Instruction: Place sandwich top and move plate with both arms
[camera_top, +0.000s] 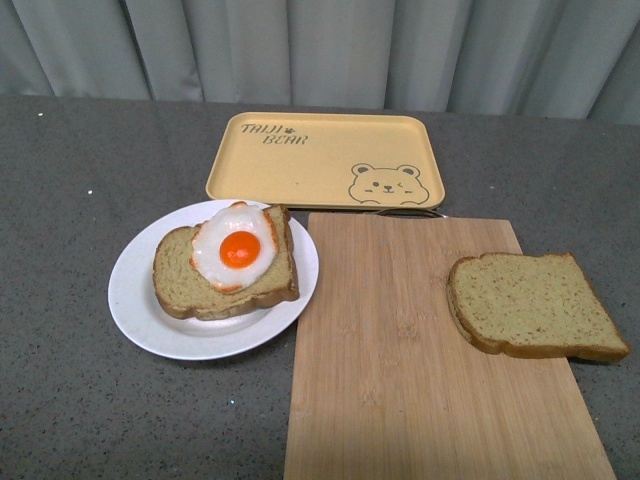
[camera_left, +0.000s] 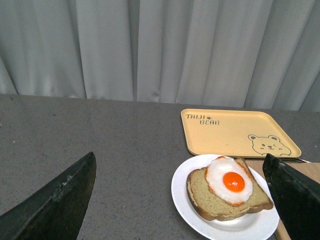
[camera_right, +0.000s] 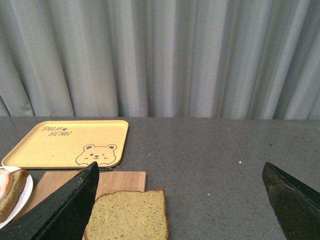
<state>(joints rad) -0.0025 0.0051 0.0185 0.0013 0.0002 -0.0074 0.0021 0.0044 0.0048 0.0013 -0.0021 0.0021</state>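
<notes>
The sandwich top lies over the cutting board's right edge; right end effector and left end effector gape wide. I'd pinch its crust squarely, lay it flat on the fried egg.

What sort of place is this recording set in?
Probably a lab tabletop staged as a kitchen, not a real one: a grey table against a plain curtain, with a cutting board, plate and tray laid out.
</notes>
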